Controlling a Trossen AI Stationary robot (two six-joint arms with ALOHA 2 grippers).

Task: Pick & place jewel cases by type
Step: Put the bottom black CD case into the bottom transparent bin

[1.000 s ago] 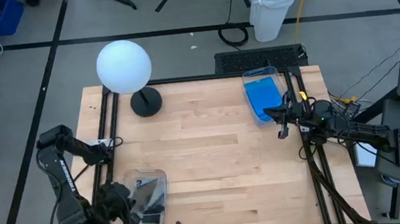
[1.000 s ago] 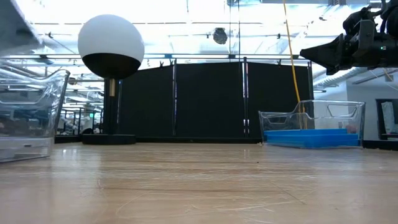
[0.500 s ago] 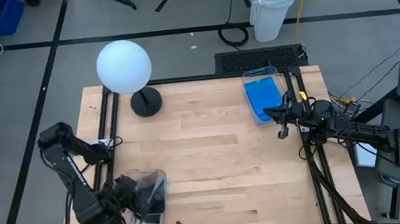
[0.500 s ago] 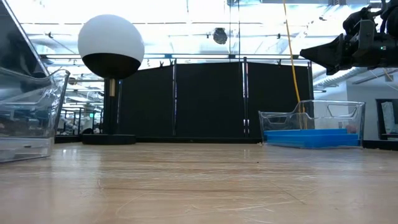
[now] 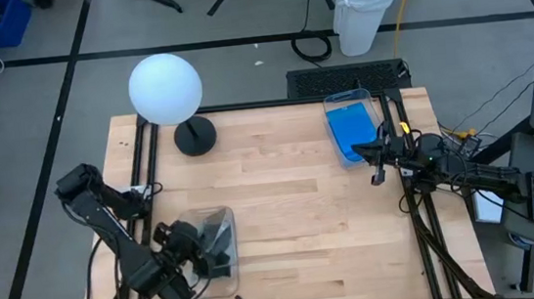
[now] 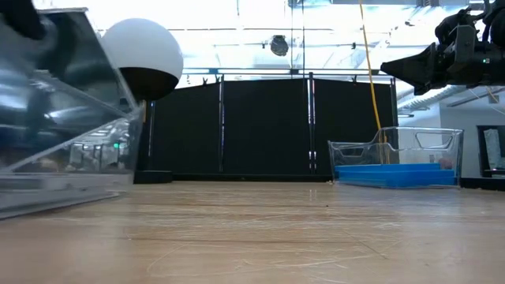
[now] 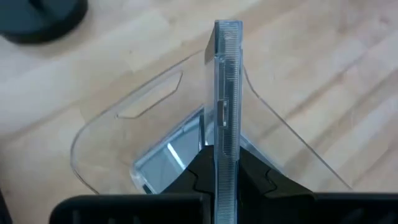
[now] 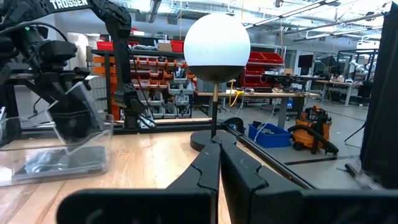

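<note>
My left gripper is at the near left, shut on a clear, dark-backed jewel case that stands edge-on over a clear bin. Another dark case lies flat on that bin's floor. From the right wrist view, the held case shows as a tilted clear panel above the bin. My right gripper hangs shut at the right edge. It is beside a second clear bin with blue jewel cases lying flat in it. My left gripper pinches the jewel case by its two flat faces, one finger on each side, near one end of the case. The fingers slant downward from the table's near left. The case stands on edge and reaches ahead of them over the bin. Whether it touches the bin I cannot tell.
A white globe lamp on a black base stands at the far left. Bare wood lies between the two bins. Black rails run along the left and right edges of the table.
My left gripper has swung from the near left edge toward the table's middle and sunk a little, carrying the case over the clear bin. The bin itself now sits a little farther toward the right and far side than before. My right arm has kept still.
</note>
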